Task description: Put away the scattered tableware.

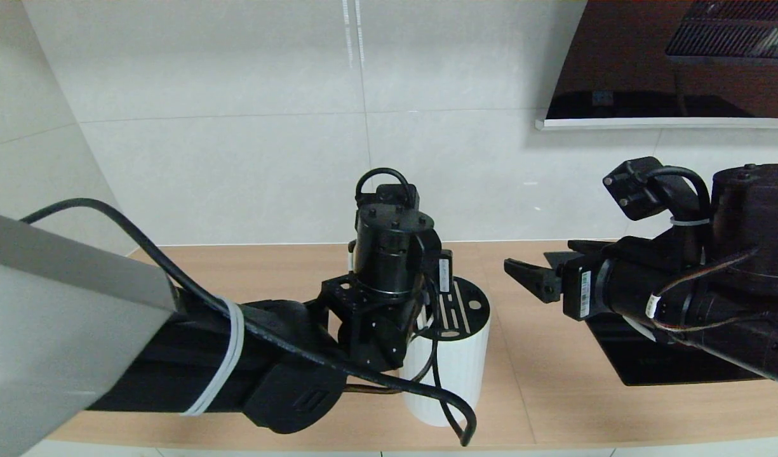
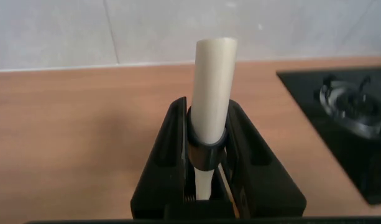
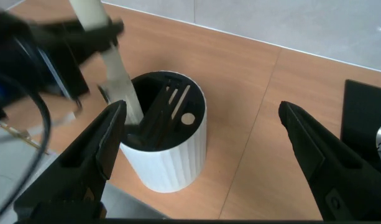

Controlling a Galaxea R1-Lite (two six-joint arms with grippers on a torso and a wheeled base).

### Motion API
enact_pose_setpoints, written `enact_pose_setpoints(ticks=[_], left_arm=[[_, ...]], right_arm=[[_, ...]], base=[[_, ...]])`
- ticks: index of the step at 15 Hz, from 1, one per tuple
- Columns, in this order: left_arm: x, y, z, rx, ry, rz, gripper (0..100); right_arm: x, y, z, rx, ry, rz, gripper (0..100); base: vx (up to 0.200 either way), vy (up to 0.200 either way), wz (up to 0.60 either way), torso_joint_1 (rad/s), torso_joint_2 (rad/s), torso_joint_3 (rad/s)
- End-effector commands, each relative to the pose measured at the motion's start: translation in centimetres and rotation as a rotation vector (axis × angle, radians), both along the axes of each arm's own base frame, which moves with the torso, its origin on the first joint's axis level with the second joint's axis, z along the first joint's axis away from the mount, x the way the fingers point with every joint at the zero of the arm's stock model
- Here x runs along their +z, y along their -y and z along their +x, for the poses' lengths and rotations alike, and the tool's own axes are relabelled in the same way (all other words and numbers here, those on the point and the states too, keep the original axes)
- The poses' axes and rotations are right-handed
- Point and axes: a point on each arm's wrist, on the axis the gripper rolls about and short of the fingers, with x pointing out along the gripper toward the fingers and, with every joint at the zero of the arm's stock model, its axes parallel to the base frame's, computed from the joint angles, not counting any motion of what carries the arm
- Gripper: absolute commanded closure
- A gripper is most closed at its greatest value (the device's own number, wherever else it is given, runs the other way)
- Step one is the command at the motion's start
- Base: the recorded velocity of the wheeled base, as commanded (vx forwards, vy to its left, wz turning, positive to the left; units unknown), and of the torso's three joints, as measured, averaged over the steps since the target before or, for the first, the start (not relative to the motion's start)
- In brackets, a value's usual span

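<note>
left gripper (image 2: 206,134) clamps the cream utensil (image 2: 214,81), its low end at the black slotted top of the white holder (image 3: 171,162) | holder stands near the front edge of the surface (image 1: 541,393) | right gripper (image 3: 201,109) spread wide, near the holder, holding nothing

Black left pincer (image 2: 207,111), screw-studded black wrist (image 1: 392,254) behind it, then white tie (image 1: 227,355), looping black cable (image 1: 141,241), grey cover (image 1: 58,317); right pincer (image 1: 529,278) black, white labels (image 1: 584,293) just behind.
</note>
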Motion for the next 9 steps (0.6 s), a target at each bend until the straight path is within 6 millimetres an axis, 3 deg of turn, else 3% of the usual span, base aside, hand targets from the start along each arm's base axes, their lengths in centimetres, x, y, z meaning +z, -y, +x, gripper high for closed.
enact_pose_setpoints(ticks=[1,9], left_arm=[[-1.71,0.62,-0.16,-0.013,-0.032,0.036,100],[-2.34,0.7,-0.25,-0.015,-0.045,0.052,100]], right_arm=[[-0.13,0.09,0.24,-0.007,-0.003,-0.003,0],[-0.41,-0.03,0.45,-0.01,-0.011,-0.011,0]], base=[[0.0,0.0,0.0,0.0,0.0,0.0],[0.0,0.0,0.0,0.0,0.0,0.0]])
